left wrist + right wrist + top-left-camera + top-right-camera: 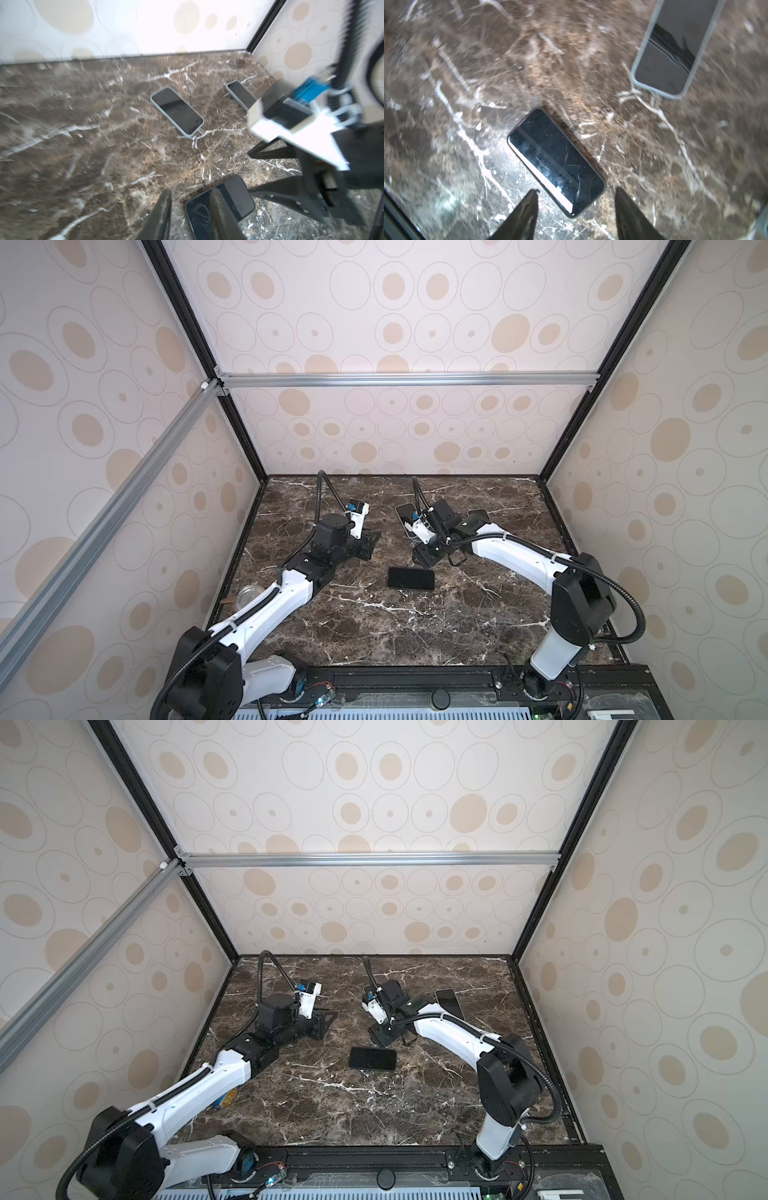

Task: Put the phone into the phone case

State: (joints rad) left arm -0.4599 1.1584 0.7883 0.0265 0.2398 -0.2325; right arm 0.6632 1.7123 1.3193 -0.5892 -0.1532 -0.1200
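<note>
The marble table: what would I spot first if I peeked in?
A bare black phone lies flat in the middle of the dark marble table, with the right pincer open close by it. Farther back lie a phone in a pale case and a second cased phone. The white-and-black left arm and right arm reach in from the front.

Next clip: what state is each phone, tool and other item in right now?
black phone: flat on table, dark screen up, scratched, held by neither tool.
middle grey-cased phone: flat, screen up, in its case.
right grey-cased phone: flat, screen up, partly hidden.
left tool: open, empty.
right tool: open wide, empty.
metal tin: standing at the table's left edge.
</note>
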